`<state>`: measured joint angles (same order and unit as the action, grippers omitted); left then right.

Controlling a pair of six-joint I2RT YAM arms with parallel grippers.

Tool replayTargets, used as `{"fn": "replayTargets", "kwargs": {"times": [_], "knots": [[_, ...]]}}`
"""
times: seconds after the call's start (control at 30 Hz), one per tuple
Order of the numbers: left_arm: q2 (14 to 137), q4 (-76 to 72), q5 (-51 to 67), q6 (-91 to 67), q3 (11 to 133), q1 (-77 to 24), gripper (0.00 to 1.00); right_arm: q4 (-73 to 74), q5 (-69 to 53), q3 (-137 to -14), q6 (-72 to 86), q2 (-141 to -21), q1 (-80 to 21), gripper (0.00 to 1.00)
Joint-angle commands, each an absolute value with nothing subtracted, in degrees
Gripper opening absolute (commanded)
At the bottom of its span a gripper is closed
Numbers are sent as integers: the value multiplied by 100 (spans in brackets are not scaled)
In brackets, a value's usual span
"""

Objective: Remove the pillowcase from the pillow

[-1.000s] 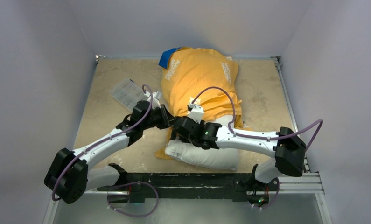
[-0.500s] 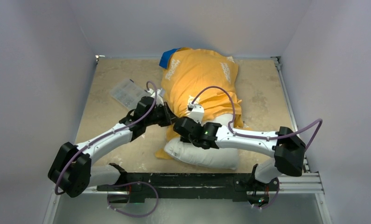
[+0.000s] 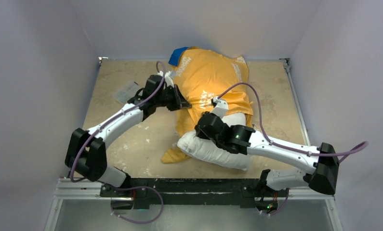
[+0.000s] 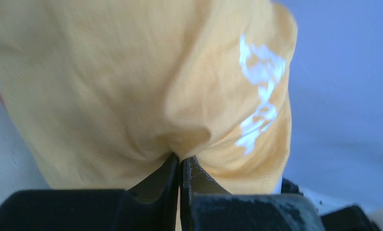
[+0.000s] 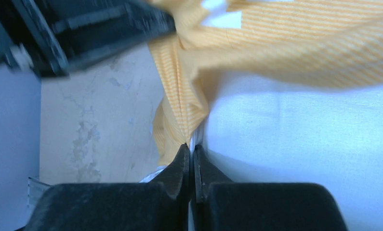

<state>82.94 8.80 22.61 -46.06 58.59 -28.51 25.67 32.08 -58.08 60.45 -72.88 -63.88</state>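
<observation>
Left hand [image 4: 180,161] pinches a pillowcase [image 3: 213,77] fold tight; right hand [image 5: 191,153], clamped closed, seems to nip the pillow [image 3: 213,151] beside the cloth's edge.

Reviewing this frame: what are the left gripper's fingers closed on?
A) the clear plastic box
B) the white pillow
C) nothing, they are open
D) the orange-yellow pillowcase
D: in the left wrist view, the left gripper has its fingers shut together, with the orange-yellow pillowcase bunching into puckered folds right at their tips.
</observation>
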Motion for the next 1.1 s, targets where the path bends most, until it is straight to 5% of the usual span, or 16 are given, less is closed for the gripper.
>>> {"fn": "replayTargets", "kwargs": {"times": [0.0,0.33,0.4,0.6,0.87,1.07], "knots": [[8792,82,416,-4261,7073,-2006,0,3578,2666,-5580,5700,-6849,-6594,0],[9178,463,970,-3929,7648,-2038,0,3448,2516,-5630,5472,-6937,-6600,6],[8982,448,1101,-4023,7411,-2186,0,3309,2456,-5674,5368,-6966,-6601,18],[7927,527,659,-4131,6059,-2940,32,3121,2422,-5977,5145,-6934,-6601,64],[6728,721,680,-4444,4938,-3415,50,3928,2199,-6406,5070,-6948,-6596,82],[6715,485,1017,-4676,4648,-3647,52,4218,1880,-6589,4921,-6777,-6600,89]]}}
